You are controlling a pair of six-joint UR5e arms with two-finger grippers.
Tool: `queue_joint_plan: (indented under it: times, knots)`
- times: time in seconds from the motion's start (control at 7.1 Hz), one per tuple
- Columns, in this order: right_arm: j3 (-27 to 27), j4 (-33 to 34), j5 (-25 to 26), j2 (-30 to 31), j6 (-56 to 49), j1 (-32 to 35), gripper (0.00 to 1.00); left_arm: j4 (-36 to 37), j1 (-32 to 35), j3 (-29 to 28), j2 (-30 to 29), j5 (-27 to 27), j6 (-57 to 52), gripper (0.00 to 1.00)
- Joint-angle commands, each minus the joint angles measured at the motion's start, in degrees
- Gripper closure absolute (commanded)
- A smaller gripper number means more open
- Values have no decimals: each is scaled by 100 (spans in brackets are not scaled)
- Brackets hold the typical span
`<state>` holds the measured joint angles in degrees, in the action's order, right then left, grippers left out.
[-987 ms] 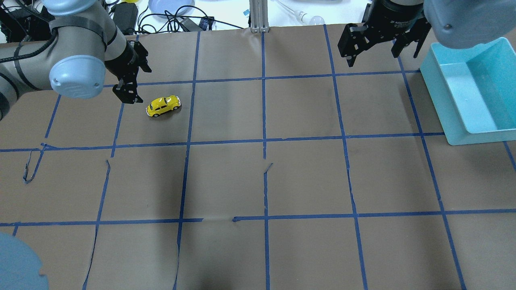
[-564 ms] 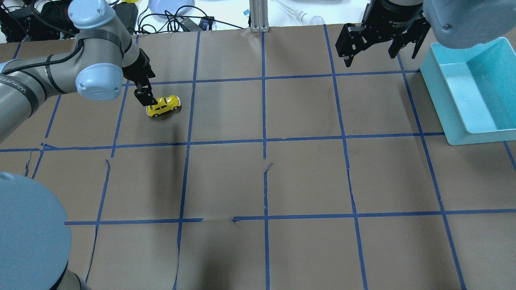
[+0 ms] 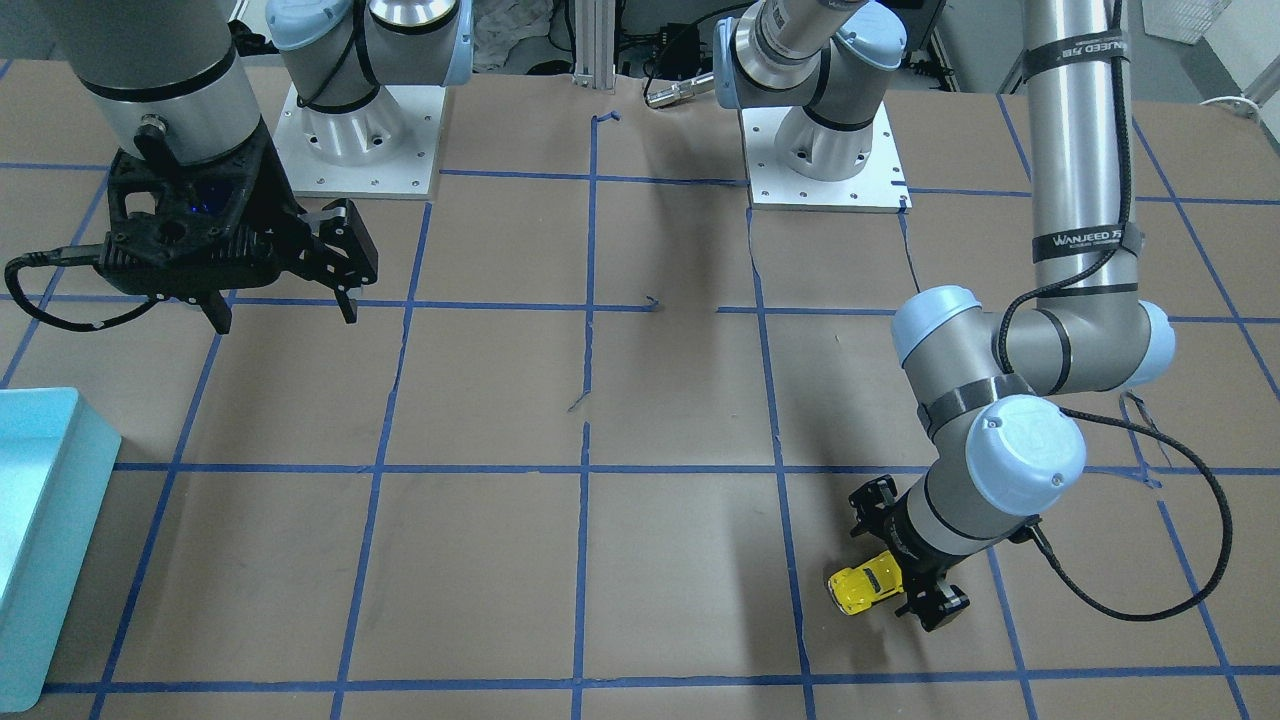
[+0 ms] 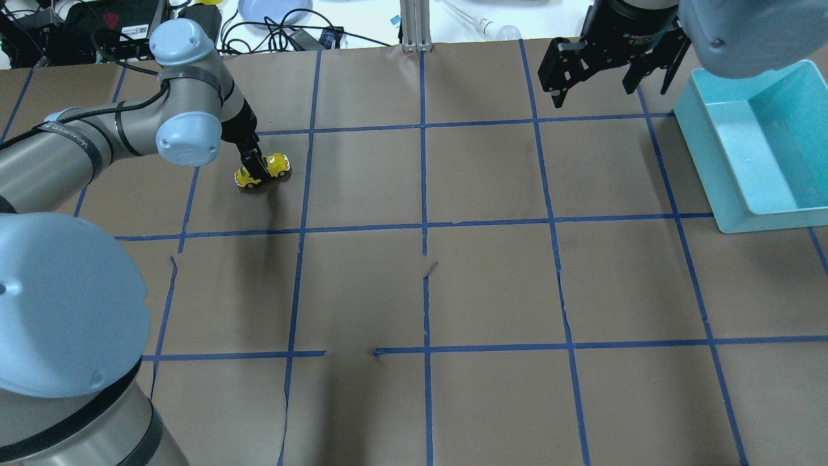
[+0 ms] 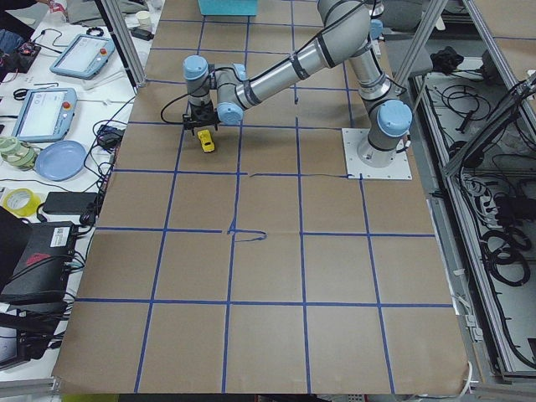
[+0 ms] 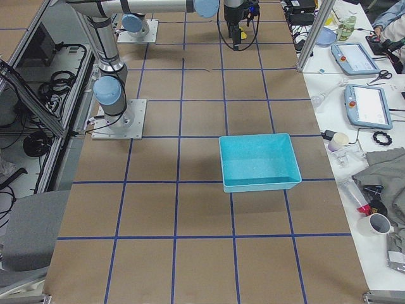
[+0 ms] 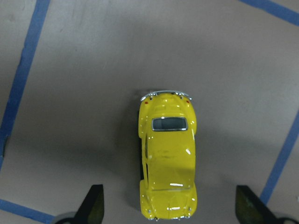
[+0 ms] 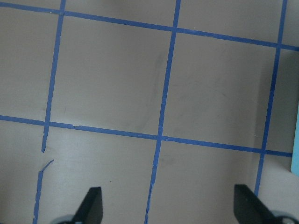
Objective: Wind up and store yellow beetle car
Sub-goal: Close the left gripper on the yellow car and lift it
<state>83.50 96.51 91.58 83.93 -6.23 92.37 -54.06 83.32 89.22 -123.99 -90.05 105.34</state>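
The yellow beetle car [image 4: 279, 166] stands on its wheels on the brown paper at the far left of the table. It also shows in the front view [image 3: 860, 588], in the left side view [image 5: 206, 144] and, from above, in the left wrist view [image 7: 168, 163]. My left gripper [image 4: 256, 163] is low over the car, open, with one finger on each side of it and not touching it [image 7: 169, 207] [image 3: 905, 555]. My right gripper [image 4: 598, 90] is open and empty, high over the far right of the table [image 3: 283, 312] [image 8: 169, 207].
A teal bin [image 4: 702, 168] stands empty at the right edge of the table; it also shows in the front view [image 3: 40, 540] and the right side view [image 6: 259, 185]. Blue tape lines form a grid on the paper. Cables and devices lie beyond the far edge.
My left arm has swung to the right and come down, so that its open gripper now straddles the car. The car and the right arm have not moved.
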Motion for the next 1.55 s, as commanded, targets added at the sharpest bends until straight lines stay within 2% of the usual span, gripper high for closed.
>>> queue_joint_plan:
  times: [0.0, 0.28, 0.42, 0.56, 0.7, 0.85, 1.13, 1.41]
  knots:
    - [0, 0, 0, 0, -1, 0, 0, 1, 0, -1, -107, 22, 31, 0]
    - [9, 0, 0, 0, -1, 0, 0, 1, 0, 17, -142, 13, 13, 3]
    - [9, 0, 0, 0, -1, 0, 0, 1, 0, -1, -212, 13, 13, 14]
    - [9, 0, 0, 0, -1, 0, 0, 1, 0, -9, -230, 5, 13, 42]
    - [9, 0, 0, 0, -1, 0, 0, 9, 0, -27, -230, -4, 4, 85]
    - [9, 0, 0, 0, -1, 0, 0, 70, 0, -36, -230, 13, -5, 100]
    - [9, 0, 0, 0, -1, 0, 0, 378, 0, -123, -117, 66, -285, 100]
    - [9, 0, 0, 0, -1, 0, 0, 370, 122, -203, 24, 792, -295, 100]
